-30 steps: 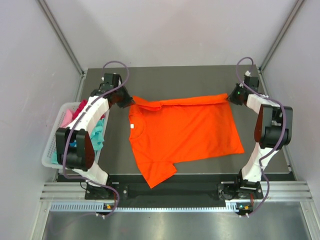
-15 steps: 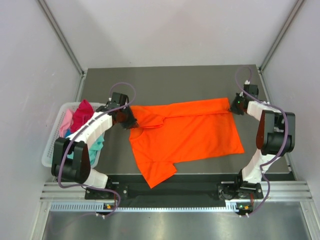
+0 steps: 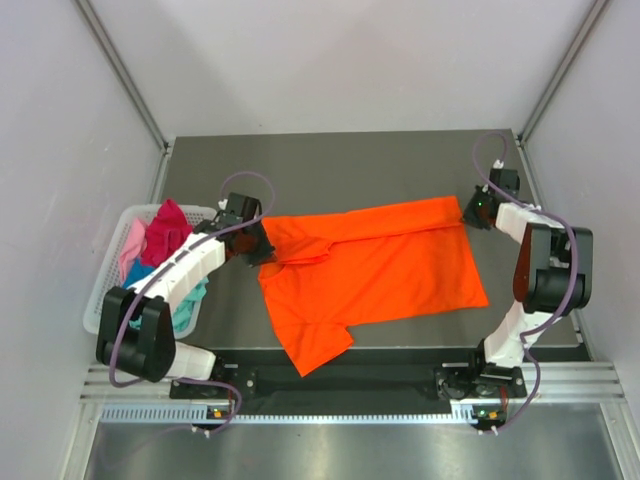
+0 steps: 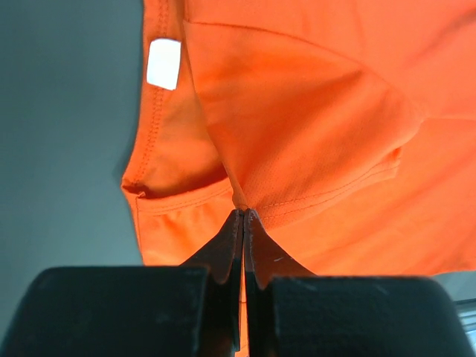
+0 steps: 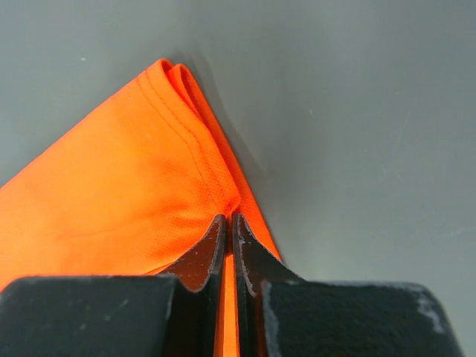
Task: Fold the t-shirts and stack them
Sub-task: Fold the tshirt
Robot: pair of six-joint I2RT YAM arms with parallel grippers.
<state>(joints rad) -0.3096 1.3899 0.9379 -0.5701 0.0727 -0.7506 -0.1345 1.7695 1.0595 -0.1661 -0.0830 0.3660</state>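
A bright orange t-shirt (image 3: 380,265) lies spread on the grey table, its far edge folded over toward the near side. My left gripper (image 3: 264,245) is shut on the shirt's far-left sleeve and shoulder; in the left wrist view (image 4: 244,214) the jaws pinch a fold of orange cloth (image 4: 312,134). My right gripper (image 3: 468,212) is shut on the shirt's far-right hem corner; in the right wrist view (image 5: 227,220) the jaws pinch the doubled hem (image 5: 149,171). Magenta (image 3: 165,228), pale pink (image 3: 132,238) and teal (image 3: 186,300) shirts lie bunched in the basket.
A white lattice basket (image 3: 98,300) stands at the table's left edge, beside my left arm. The grey table (image 3: 350,160) is bounded by white walls at the back and both sides, and a metal rail runs along the near edge.
Both grippers have carried the shirt's far edge toward the near side, the left one farther. The fold over the shirt's top has widened.
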